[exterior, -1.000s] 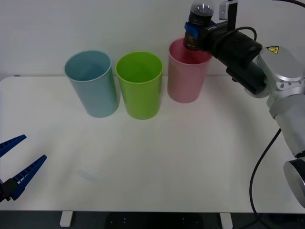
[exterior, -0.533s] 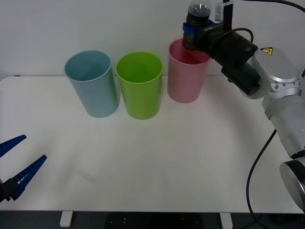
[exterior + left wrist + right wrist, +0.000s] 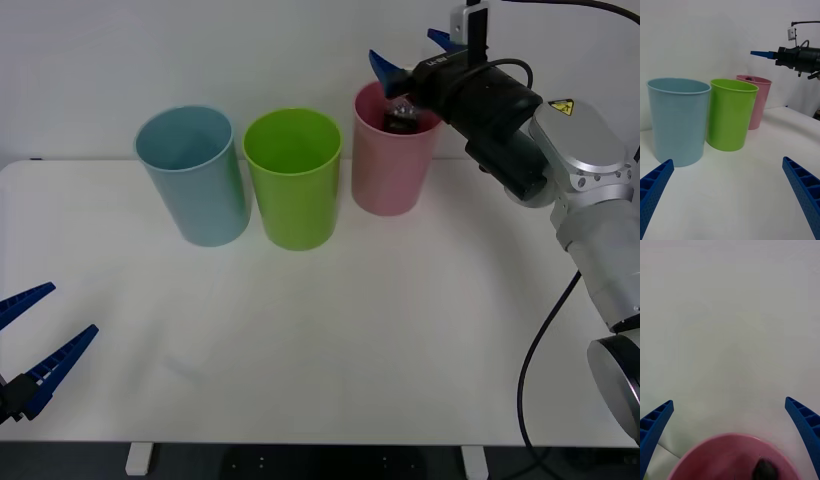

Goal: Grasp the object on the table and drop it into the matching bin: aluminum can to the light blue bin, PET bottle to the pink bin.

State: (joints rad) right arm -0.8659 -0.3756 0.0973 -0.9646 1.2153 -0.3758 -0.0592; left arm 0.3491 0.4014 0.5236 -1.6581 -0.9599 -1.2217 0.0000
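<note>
Front view: the PET bottle (image 3: 402, 114), clamped above the rim half a second earlier, is now seen inside the pink bin (image 3: 390, 165) near the worktop's (image 3: 330, 330) far edge, so the release has been made and the sorting is judged essentially complete. The right gripper (image 3: 408, 55) is held just over that bin with its jaws spread wide and nothing between them. The left gripper (image 3: 40, 335) is parked at the worktop's near left corner, jaws likewise apart and empty.
</note>
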